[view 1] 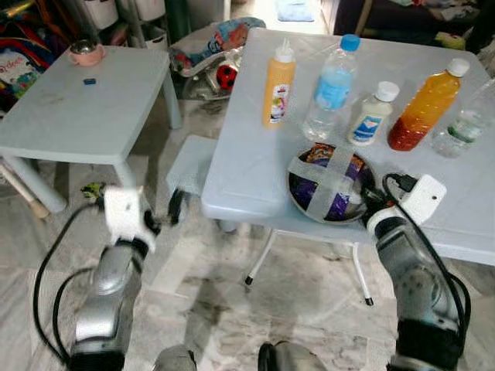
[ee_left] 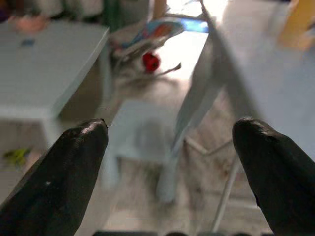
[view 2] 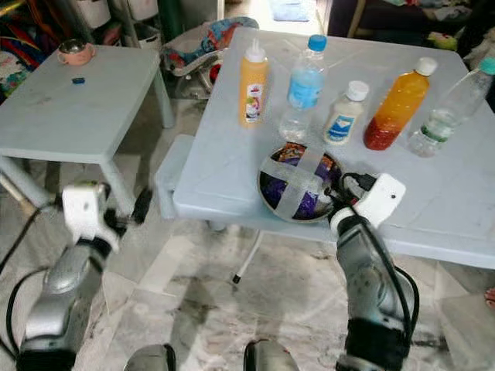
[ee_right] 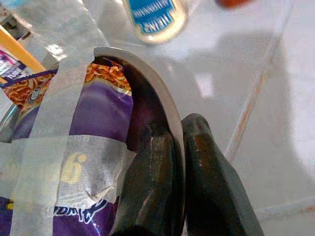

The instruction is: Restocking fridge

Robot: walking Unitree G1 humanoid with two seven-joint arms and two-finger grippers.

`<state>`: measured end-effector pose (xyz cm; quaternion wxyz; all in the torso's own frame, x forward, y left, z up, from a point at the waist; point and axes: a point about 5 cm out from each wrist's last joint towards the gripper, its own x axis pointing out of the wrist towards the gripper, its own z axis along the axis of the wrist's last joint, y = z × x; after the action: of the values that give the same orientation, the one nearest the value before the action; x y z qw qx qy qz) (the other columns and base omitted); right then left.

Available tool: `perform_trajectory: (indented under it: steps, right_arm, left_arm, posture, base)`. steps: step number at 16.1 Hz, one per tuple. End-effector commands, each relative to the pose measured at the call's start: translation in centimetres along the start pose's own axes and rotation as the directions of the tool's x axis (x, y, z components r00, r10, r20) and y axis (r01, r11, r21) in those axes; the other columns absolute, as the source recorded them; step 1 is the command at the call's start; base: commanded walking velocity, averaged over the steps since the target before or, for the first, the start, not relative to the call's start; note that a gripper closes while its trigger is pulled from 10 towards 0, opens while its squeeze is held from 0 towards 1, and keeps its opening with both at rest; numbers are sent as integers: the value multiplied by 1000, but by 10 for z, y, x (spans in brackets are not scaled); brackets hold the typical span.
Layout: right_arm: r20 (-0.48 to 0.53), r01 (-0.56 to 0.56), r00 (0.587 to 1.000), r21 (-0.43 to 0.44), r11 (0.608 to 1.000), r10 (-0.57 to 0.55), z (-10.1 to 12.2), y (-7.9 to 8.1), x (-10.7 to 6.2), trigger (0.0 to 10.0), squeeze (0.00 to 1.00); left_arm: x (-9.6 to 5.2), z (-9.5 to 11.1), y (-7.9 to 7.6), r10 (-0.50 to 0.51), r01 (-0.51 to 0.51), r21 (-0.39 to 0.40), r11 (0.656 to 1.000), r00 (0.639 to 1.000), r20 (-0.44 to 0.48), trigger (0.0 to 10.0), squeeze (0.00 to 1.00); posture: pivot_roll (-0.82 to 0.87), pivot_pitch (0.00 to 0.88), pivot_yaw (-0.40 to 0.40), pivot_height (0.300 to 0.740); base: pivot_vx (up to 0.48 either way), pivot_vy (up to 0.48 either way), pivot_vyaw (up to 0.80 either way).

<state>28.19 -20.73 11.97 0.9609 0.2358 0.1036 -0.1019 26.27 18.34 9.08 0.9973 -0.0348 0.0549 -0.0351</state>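
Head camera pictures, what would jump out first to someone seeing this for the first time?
The taped bowl of purple noodle packets sits at the big table's near edge, its rim pinched by the right end effector. Behind it stands a row of five bottles, the orange juice bottle brightest. The left end effector hangs open over the floor between the two tables.

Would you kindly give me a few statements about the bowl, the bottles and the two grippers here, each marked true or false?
1. The right gripper pinches the rim of the metal bowl. True.
2. The bowl holds a purple packet under crossed tape. True.
3. The left gripper holds a bottle. False: it is open, beside the table, holding nothing.
4. The blue-capped water bottle lies on its side. False: it stands upright.
5. The orange juice bottle has a white cap. True.
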Motion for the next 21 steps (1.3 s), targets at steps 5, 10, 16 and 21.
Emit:
perform_trajectory:
  steps: [5, 10, 16, 21]
  right_arm:
    - [17, -23, 1000, -136, 990, 26, -6, 14, 8, 10000, 0]
    - [51, 0, 999, -146, 989, 7, -2, 10, 12, 10000, 0]
    - [67, -28, 997, -128, 991, 37, -5, 12, 9, 10000, 0]
    - [84, -132, 986, -157, 979, 147, -6, 30, 8, 10000, 0]
  left_arm:
    - [19, 18, -11, 23, -23, -7, 1000, 999, 39, 10000, 0]
    - [20, 18, -15, 9, -9, -7, 1000, 999, 37, 10000, 0]
    - [22, 13, -24, -28, 28, -1, 1000, 1000, 14, 10000, 0]
    - [23, 10, -24, -31, 31, 26, 999, 999, 18, 10000, 0]
  posture:
    - [-76, 73, -17, 740]
    - [-77, 69, -14, 740]
    - [-97, 62, -13, 740]
    - [-85, 45, -23, 740]
  base:
    - [-111, 0, 0]
    - [-297, 0, 0]
    - [-323, 0, 0]
    - [-310, 0, 480]
